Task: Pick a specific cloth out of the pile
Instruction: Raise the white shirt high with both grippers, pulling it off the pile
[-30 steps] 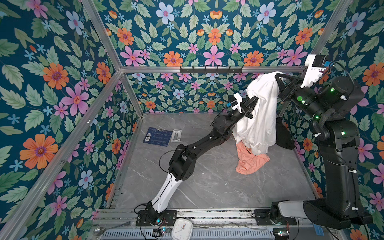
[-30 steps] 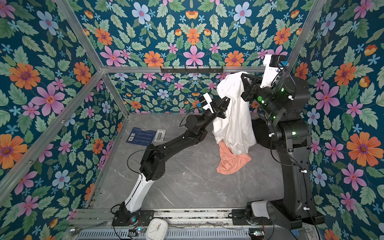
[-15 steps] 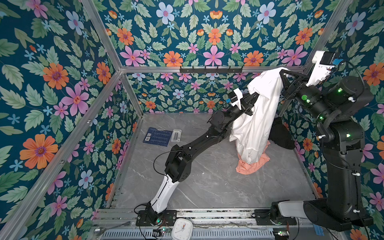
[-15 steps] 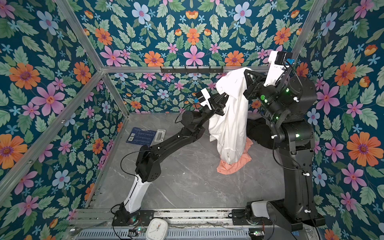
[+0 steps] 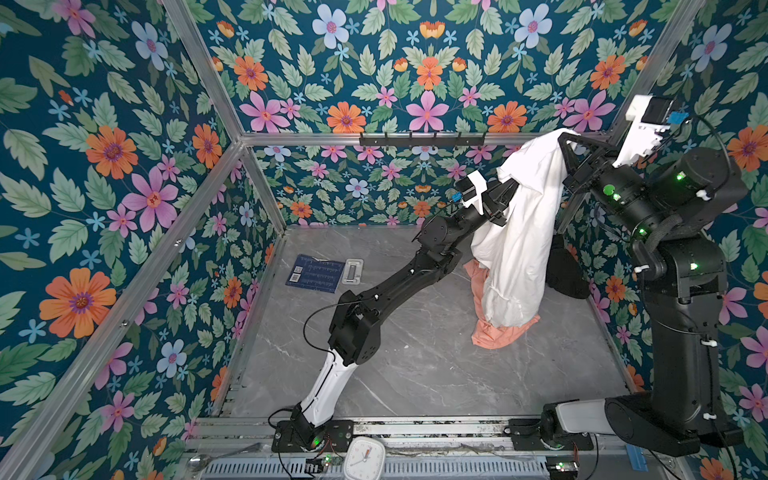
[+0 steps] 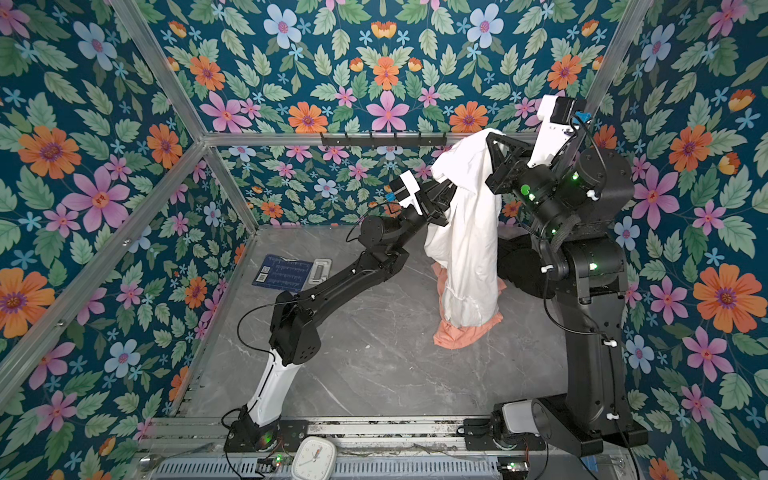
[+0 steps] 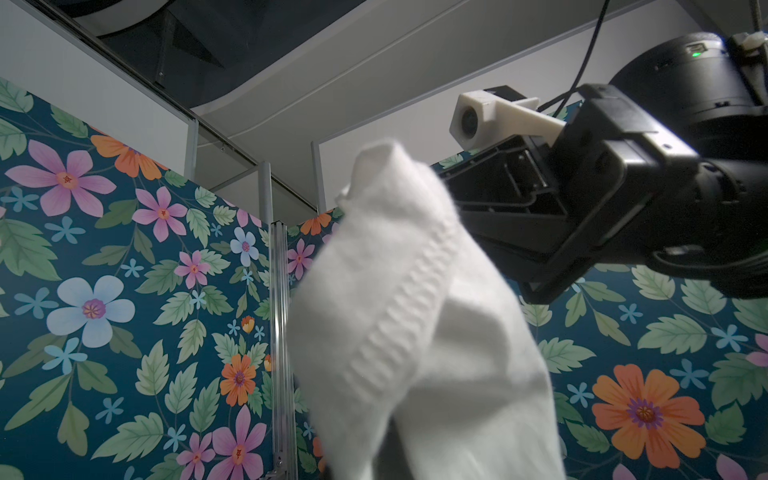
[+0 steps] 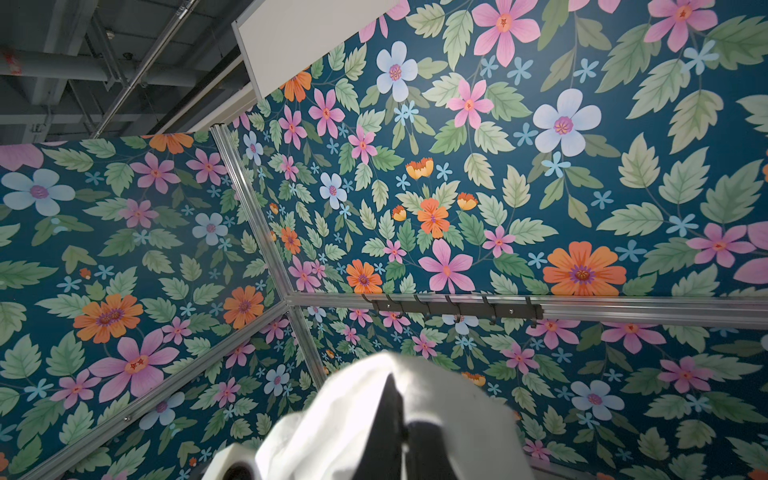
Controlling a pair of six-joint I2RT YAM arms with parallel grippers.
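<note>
The white cloth [image 5: 519,241] is held high by its top and hangs long and wrinkled, down to the pile [image 5: 490,338], where a salmon garment [image 6: 461,334] and a black garment [image 5: 567,270] are heaped on the table [image 5: 415,353].

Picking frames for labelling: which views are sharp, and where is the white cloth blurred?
In both top views the cloth is sharp and evenly lit; left wrist view, it is close and soft, dimmer; right wrist view, it is blurred and glary, wallpaper sharp.
</note>
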